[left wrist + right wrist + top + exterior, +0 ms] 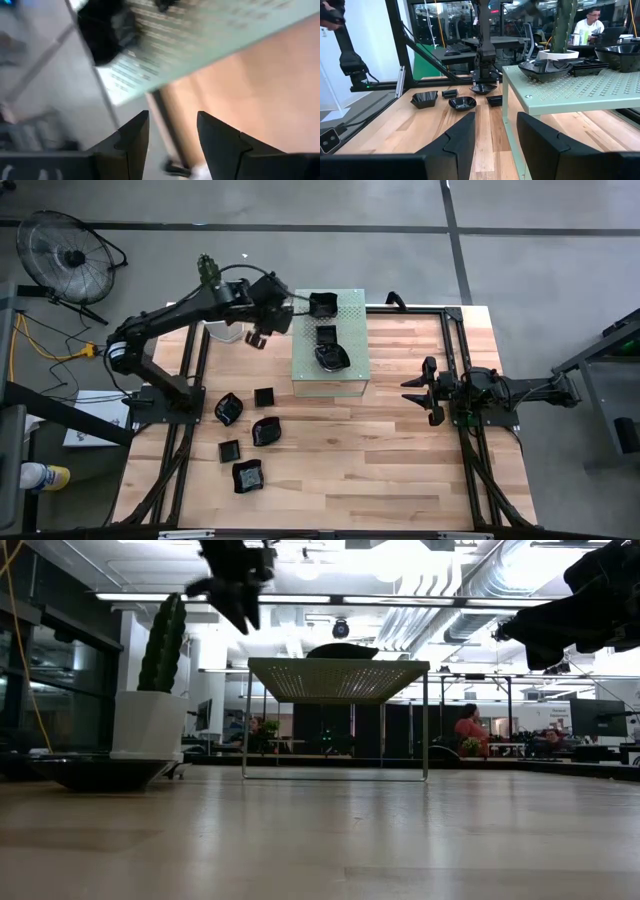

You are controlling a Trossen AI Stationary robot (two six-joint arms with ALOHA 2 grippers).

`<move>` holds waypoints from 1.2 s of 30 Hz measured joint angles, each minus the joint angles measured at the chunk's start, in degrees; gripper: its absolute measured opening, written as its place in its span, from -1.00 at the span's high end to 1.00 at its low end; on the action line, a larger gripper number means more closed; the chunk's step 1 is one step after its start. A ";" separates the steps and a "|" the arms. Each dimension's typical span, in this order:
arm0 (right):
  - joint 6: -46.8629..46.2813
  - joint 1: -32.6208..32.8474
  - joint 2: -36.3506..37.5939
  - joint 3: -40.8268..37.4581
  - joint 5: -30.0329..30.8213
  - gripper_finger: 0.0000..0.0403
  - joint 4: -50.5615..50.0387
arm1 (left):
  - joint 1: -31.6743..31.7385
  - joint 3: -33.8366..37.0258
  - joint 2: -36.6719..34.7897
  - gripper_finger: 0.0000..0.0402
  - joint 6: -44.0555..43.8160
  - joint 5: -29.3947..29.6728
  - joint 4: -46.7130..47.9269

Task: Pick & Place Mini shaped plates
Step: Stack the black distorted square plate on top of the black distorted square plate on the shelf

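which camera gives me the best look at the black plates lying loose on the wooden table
The high view: all five loose plates show from above, apart from each other, left of the green stand. The right wrist view shows all of them at a slant, farther off. The low view shows only one dark plate rim near the cactus pot; the left wrist view shows none.

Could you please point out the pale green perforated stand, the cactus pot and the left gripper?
Pale green perforated stand (345, 370), high view, bare near part of its top.
Cactus pot (148, 725), low view, white front wall.
Left gripper (172, 132), left wrist view, midway between its open fingertips.
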State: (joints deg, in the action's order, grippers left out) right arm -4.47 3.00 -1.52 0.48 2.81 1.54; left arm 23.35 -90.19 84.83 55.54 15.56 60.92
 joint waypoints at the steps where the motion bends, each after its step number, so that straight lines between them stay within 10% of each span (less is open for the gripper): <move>1: 0.00 -0.01 0.00 -0.01 0.01 0.30 0.00 | -0.62 0.02 -0.97 0.19 -2.91 -0.42 2.11; 19: 0.00 -0.01 0.00 -0.01 0.01 0.30 0.00 | -20.47 0.02 -14.56 0.39 -32.78 -5.02 28.51; 36: 0.00 -0.02 -0.02 -0.01 0.02 0.30 0.00 | -46.57 11.13 -19.14 0.39 -71.51 -7.09 28.66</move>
State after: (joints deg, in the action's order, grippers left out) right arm -4.47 2.98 -1.54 0.47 2.83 1.54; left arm -23.22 -79.06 65.69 -15.97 8.47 89.58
